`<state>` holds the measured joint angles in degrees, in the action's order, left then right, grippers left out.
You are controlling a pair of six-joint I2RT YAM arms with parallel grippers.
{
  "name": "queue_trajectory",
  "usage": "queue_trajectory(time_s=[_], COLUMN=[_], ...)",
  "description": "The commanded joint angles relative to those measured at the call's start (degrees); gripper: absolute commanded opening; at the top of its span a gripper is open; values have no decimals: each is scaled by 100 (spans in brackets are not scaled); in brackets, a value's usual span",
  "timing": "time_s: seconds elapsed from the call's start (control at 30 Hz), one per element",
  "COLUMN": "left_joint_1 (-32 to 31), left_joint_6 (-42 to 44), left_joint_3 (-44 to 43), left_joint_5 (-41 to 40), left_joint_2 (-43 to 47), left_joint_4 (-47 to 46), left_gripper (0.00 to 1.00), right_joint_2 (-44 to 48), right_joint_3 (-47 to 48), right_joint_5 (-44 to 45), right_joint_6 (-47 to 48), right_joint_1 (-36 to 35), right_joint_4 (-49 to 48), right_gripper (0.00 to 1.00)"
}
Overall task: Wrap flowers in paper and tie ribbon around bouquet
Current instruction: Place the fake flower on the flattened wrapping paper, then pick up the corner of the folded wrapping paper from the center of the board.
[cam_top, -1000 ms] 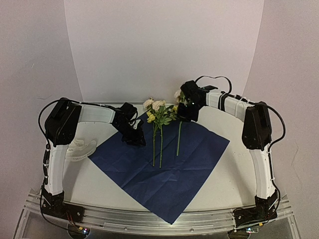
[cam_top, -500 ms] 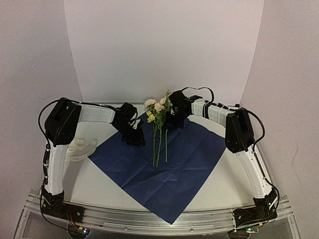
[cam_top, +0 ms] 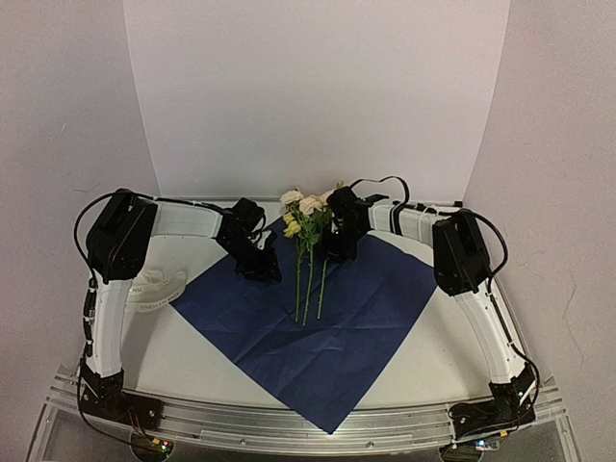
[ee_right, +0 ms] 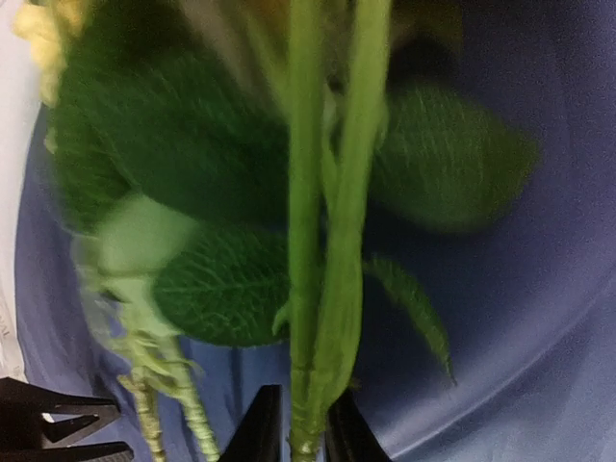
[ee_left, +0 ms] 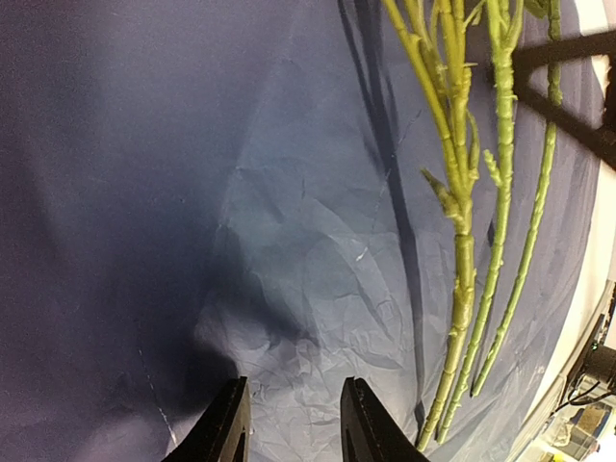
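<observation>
1. The right claw (ee_right: pixel 301 428) has its jaws close on either side of one stem; gripping or released, I cannot tell.
2. That stem runs lengthwise beside the other flowers (cam_top: pixel 308 226), which lie on the paper (cam_top: pixel 318 356) with their blooms at its far corner.
3. The left claw (ee_left: pixel 294 433), jaws apart and empty, hovers just left of the stems.

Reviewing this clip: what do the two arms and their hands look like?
Left arm and right arm: white tubular links, bulky black joint housings, loose black cables looping alongside. The left hand and right hand are black, each with two slim fingers. No legible markings.
</observation>
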<state>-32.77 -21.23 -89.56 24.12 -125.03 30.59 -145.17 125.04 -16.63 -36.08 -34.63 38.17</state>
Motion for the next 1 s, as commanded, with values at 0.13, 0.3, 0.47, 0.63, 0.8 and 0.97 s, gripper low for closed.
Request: queue_trajectory(time_s=[0.13,0.3,0.47,0.63,0.8,0.97], left_joint_1=[34,34,34,34,21,-248], left_joint_6=[-97,-110,-100,-222,-495,-647], left_joint_3=[-271,-332,-391,-224,383,1235], left_joint_5=[152,179,155,163,188,125], left_joint_2=[-52,-96,-85,190,895,1703], left_joint_4=[-44,-40,1,-139,-596,-916], left_gripper=[34,34,34,35,37,40], right_joint_2=[830,1025,1487,2580,4136,5637], right_joint_3=[-492,-548,-774,-1942,-3997,-6108], right_joint_5=[80,202,511,620,597,876], right_joint_6=[345,364,427,157,-751,-1797], right_joint_1=[-87,-87,-87,-124,-271,-926], right_joint_4=[3,85,360,434,88,-439], right_gripper=[40,47,66,78,81,82])
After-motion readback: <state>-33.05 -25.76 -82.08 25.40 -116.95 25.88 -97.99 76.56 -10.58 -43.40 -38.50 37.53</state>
